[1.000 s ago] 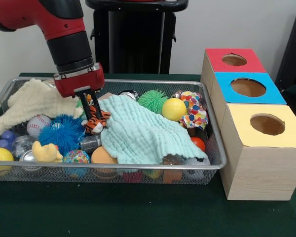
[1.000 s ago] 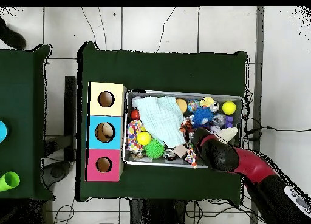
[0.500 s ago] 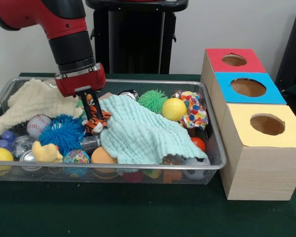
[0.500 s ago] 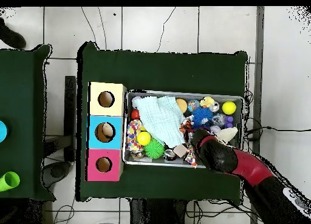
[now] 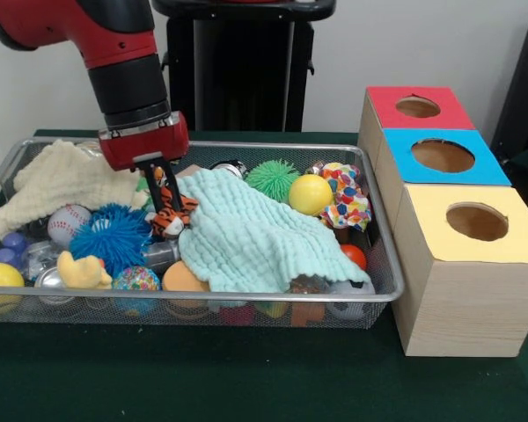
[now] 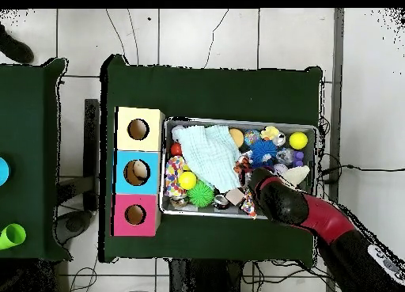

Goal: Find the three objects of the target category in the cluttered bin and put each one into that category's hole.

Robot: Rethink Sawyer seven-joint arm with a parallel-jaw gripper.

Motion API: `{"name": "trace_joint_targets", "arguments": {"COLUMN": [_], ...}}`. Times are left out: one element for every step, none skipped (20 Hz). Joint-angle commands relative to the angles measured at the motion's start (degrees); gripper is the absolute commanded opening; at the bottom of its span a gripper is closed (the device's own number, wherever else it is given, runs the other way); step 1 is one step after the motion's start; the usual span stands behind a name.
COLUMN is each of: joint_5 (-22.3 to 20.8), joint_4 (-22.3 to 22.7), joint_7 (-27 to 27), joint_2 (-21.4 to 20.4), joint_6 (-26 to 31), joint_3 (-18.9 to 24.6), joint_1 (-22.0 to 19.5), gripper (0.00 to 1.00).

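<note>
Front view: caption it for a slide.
Gripper closed on a toy tiger in the cluttered bin.

One wire bin [image 5: 383, 264] holds two cloths, a cream one [image 5: 57, 180] and a mint one [image 5: 255, 237]; two spiky balls, blue [image 5: 113, 236] and green [image 5: 272, 178]; one baseball [image 5: 68, 222]; one yellow duck [image 5: 81, 271]. Three boxes [image 5: 462, 290] stand beside it, each with one hole.

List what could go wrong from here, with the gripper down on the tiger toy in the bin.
1. The gripper seems to hold the tiger toy only by its top, so it may slip out on the lift.
2. The green cloth lies right against the toy and could snag and drag along.
3. The blue spiky ball sits close beside it and may get knocked.
</note>
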Motion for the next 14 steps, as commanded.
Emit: {"name": "trace_joint_targets", "arguments": {"joint_5": [3.92, 4.31, 4.68, 5.0, 5.27, 5.53, 5.87, 6.14, 6.4, 6.53, 6.99, 7.34, 7.68, 7.94], "joint_4": [2.32, 2.4, 2.48, 2.68, 2.95, 3.26, 3.5, 3.91, 4.24, 4.39, 4.59, 4.77, 4.8, 4.94], "joint_7": [14.11, 14.18, 14.24, 14.41, 14.44, 14.48, 14.54, 14.54, 14.56, 14.41, 14.36, 14.3, 14.15, 14.03], "joint_2": [-4.02, -4.37, -4.59, -4.78, -4.99, -5.06, -5.19, -5.35, -5.61, -5.79, -6.04, -6.36, -6.81, -7.15], "joint_6": [1.67, 1.86, 1.92, 1.8, 1.72, 1.38, 1.3, 1.06, 0.92, 0.71, 1.03, 1.25, 1.48, 1.52], "joint_3": [-4.4, -4.73, -4.98, -5.18, -5.37, -5.4, -5.67, -5.64, -5.84, -5.92, -5.88, -5.98, -6.2, -6.32], "joint_1": [5.14, 5.62, 6.0, 6.32, 6.6, 6.76, 7.11, 7.17, 7.41, 7.57, 7.7, 7.92, 8.34, 8.58], "gripper": [0.0, 0.0, 0.0, 0.0, 0.0, 0.0, 0.0, 0.0, 0.0, 0.0, 0.0, 0.0, 0.0, 0.0]}}
